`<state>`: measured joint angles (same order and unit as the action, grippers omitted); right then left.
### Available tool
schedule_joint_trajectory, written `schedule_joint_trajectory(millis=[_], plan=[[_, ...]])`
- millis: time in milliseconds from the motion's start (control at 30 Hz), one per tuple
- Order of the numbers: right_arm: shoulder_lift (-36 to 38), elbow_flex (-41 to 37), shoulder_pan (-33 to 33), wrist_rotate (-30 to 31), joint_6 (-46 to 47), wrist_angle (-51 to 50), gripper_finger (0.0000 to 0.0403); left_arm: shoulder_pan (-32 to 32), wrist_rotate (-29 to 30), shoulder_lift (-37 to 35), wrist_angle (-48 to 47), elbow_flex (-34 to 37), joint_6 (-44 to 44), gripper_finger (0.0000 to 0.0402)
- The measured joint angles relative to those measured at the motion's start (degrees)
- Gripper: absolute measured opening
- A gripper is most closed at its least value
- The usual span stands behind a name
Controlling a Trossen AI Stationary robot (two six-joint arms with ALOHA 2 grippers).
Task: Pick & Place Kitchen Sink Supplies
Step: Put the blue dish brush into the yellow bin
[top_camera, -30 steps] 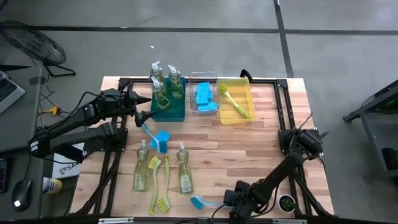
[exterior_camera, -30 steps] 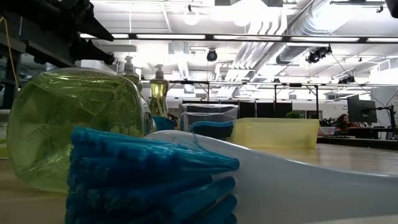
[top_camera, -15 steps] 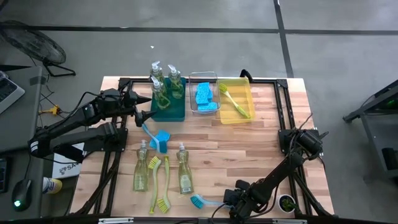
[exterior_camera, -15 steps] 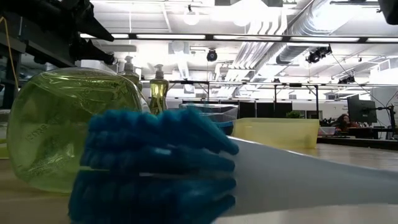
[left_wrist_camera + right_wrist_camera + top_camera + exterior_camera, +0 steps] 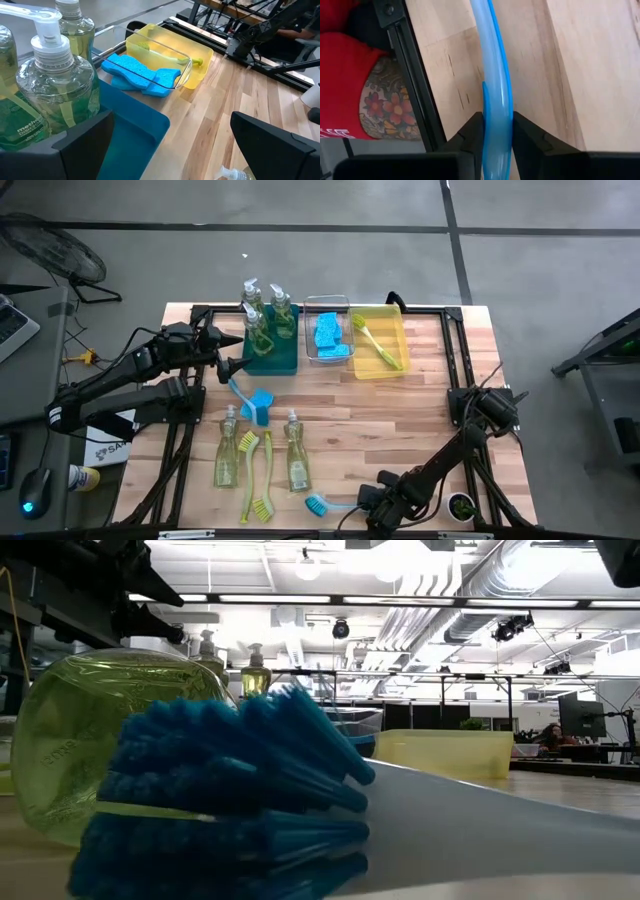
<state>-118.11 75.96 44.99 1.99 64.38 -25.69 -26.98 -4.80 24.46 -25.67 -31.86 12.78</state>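
Currently, reading the high view from left to right: the left gripper hovers at the upper left of the frame beside the teal bin, its fingers spread wide and holding nothing; 3 soap bottles stand in that bin. Right of it, the clear bin holds blue sponges, and the yellow bin holds 1 green brush. Below, at centre left, lie 2 more bottles, 2 green brushes and a blue brush. At the bottom centre, the right gripper is clenched on the handle of a second blue brush, whose bristle head lies toward the left. The step in hand appears to be the pick-up of this brush. The next move likely calls for a lift clear of the table and a carry toward the upper centre, to the yellow bin.
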Motion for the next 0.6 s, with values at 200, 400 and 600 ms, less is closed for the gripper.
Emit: schedule_joint_trajectory(millis=[200, 400, 600], plan=[[2.3, -0.1, -0.9, -1.6, 4.0, -2.8, 0.0067, 0.0, 0.0, 0.0, 0.0, 0.0, 0.0, 0.0395], [6.2, -0.2, -0.8, -0.4, 6.7, -9.7, 0.0067, 0.0, 0.0, 0.0, 0.0, 0.0, 0.0, 0.0395], [10.7, -0.2, -0.6, 5.6, 8.4, -18.9, 0.0067, 0.0, -0.2, 0.0, 0.0, 0.0, 0.2, 0.0395]])
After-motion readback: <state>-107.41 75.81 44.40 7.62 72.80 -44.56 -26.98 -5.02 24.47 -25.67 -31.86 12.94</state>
